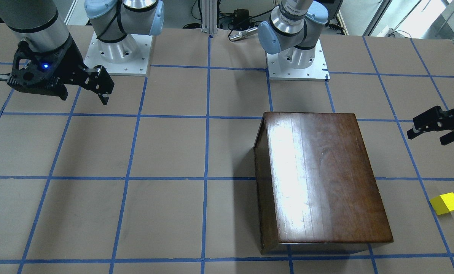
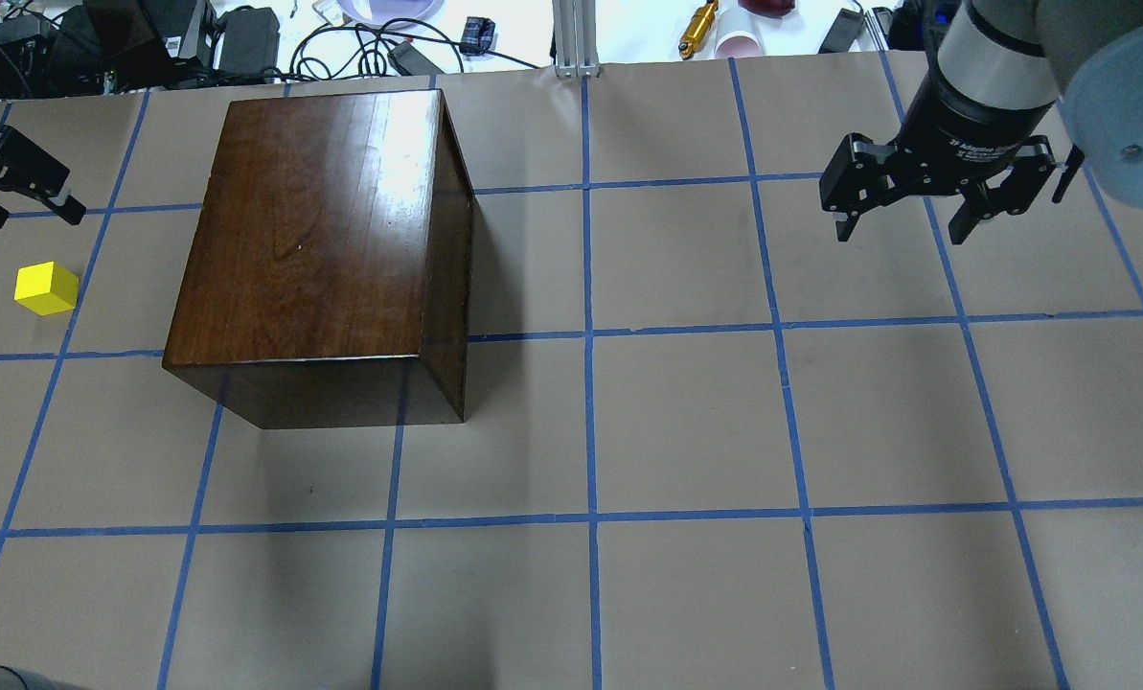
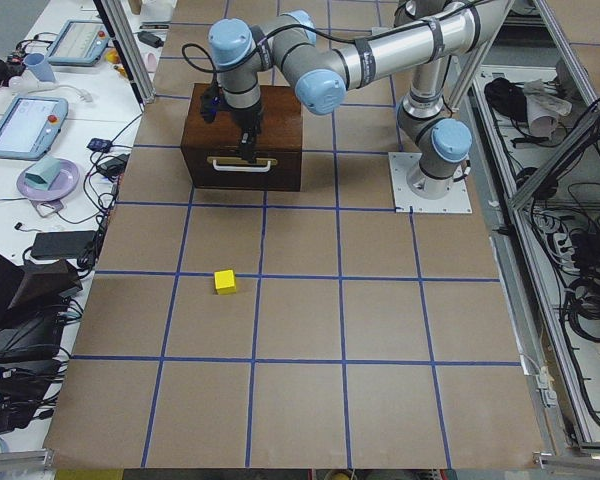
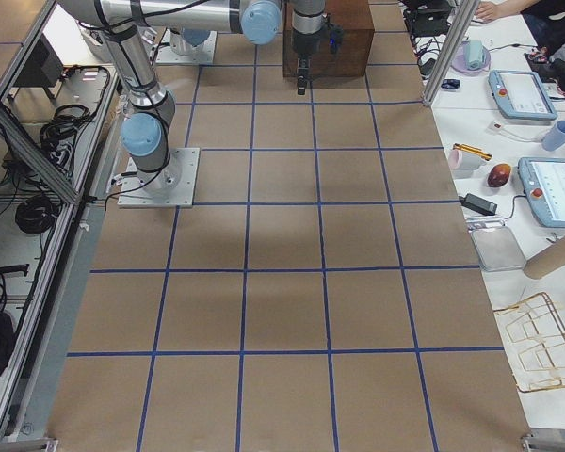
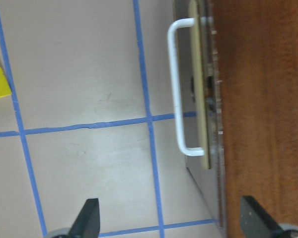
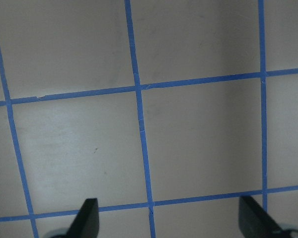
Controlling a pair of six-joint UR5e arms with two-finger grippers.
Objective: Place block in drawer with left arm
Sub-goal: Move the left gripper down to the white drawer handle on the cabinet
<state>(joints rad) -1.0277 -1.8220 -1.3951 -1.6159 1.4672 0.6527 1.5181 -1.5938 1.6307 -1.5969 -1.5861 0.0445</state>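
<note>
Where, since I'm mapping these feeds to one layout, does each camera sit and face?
Overhead: behind robot, facing forward-down; box, block, left gripper, right gripper.
Front: across table, facing robot; left arm on view's right, right arm on left.
Left: table's left end, looking along it; left arm nearest.
Right: table's right end; right arm nearest.
Left wrist: looks down at handle, block; left gripper at bottom.
Right wrist: looks down at table; right gripper at bottom.
Shared: overhead, front and left all show block beside box.
</note>
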